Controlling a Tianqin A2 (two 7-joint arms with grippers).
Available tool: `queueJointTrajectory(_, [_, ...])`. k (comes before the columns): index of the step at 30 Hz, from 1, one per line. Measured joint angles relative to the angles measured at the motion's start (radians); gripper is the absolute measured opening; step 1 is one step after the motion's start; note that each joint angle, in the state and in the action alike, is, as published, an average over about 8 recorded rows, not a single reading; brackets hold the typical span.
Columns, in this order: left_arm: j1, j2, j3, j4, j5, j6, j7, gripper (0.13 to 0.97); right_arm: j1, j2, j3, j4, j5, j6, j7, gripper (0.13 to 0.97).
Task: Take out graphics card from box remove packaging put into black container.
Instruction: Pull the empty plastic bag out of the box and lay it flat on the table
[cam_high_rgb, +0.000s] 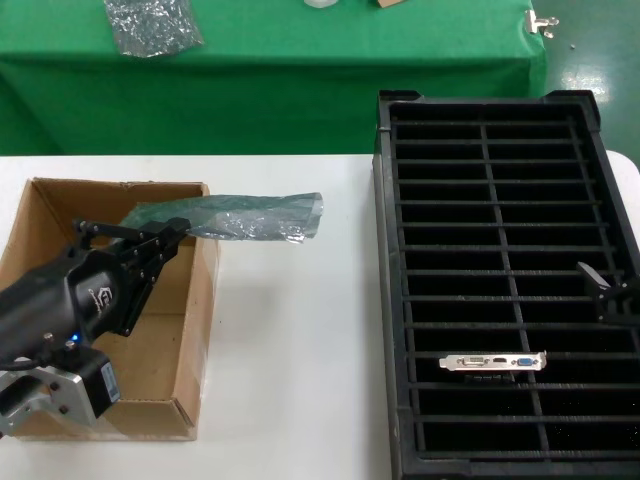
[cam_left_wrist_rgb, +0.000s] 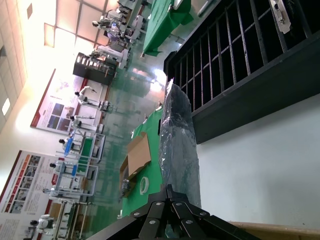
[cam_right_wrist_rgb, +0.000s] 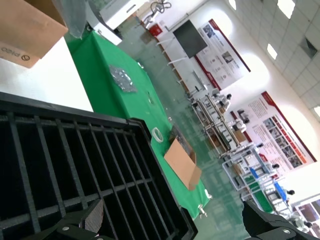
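White table (cam_high_rgb: 290, 330), green bench behind; left gripper (cam_high_rgb: 165, 238) pinches packaging (cam_high_rgb: 240, 215).

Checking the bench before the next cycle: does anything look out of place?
Only the empty bag: the left pincer holds it sticking out sideways over the box edge. The card sits in the tray.
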Motion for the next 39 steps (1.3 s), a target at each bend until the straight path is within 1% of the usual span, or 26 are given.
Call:
queueJointTrajectory(7, [0.0,0.0,0.001,-0.001,0.002,0.001,0.0,0.139,-0.02,-0.011,0.045,0.001,0.053,-0.063,-0.057,0.966])
queueJointTrajectory(10, [-0.007,0.007,0.002,-0.001,0.004,0.014,-0.026,0.139,-0.026,-0.011,0.056,0.002,0.064,-0.079,-0.065,0.966])
queueJointTrajectory(12, [-0.018,0.022,0.001,0.003,0.0,0.038,-0.07,0.139,-0.03,-0.01,0.062,0.002,0.069,-0.088,-0.067,0.966])
queueJointTrajectory(14, [-0.037,0.047,-0.005,0.012,-0.012,0.077,-0.136,0.139,-0.034,-0.009,0.068,0.002,0.074,-0.096,-0.07,0.966])
queueJointTrajectory(16, [-0.064,0.076,-0.006,0.029,-0.048,0.117,-0.222,0.139,-0.039,-0.008,0.073,0.004,0.078,-0.103,-0.072,0.966])
queueJointTrajectory(18, [-0.096,0.099,0.003,0.052,-0.104,0.144,-0.312,0.139,-0.045,-0.008,0.079,0.006,0.081,-0.11,-0.075,0.966])
queueJointTrajectory(20, [-0.133,0.106,0.031,0.079,-0.176,0.144,-0.401,0.139,-0.051,-0.007,0.084,0.009,0.085,-0.116,-0.078,0.966])
queueJointTrajectory(22, [-0.17,0.096,0.08,0.111,-0.253,0.116,-0.486,0.139,-0.058,-0.006,0.089,0.011,0.087,-0.122,-0.082,0.966])
queueJointTrajectory(24, [-0.207,0.078,0.144,0.147,-0.316,0.07,-0.566,0.139,-0.064,-0.006,0.093,0.014,0.088,-0.127,-0.084,0.966])
queueJointTrajectory(25, [-0.226,0.069,0.183,0.169,-0.342,0.042,-0.606,0.139,-0.068,-0.005,0.095,0.015,0.089,-0.129,-0.085,0.966])
queueJointTrajectory(27, [-0.258,0.063,0.25,0.215,-0.366,-0.004,-0.688,0.139,-0.075,-0.003,0.098,0.018,0.088,-0.132,-0.086,0.966])
queueJointTrajectory(29, [-0.279,0.076,0.297,0.263,-0.352,-0.03,-0.773,0.139,-0.081,-0.001,0.101,0.021,0.087,-0.135,-0.087,0.966])
queueJointTrajectory(31, [-0.292,0.105,0.325,0.313,-0.304,-0.037,-0.863,0.139,-0.088,0.002,0.102,0.024,0.084,-0.137,-0.088,0.966])
queueJointTrajectory(32, [-0.294,0.124,0.33,0.337,-0.268,-0.033,-0.909,0.139,-0.09,0.003,0.103,0.026,0.082,-0.138,-0.088,0.966])
queueJointTrajectory(36, [-0.291,0.215,0.308,0.418,-0.09,0.009,-1.074,0.139,-0.1,0.008,0.102,0.034,0.073,-0.139,-0.086,0.966])
queueJointTrajectory(39, [-0.293,0.276,0.283,0.464,0.018,0.041,-1.156,0.139,-0.105,0.011,0.098,0.039,0.064,-0.137,-0.082,0.966])
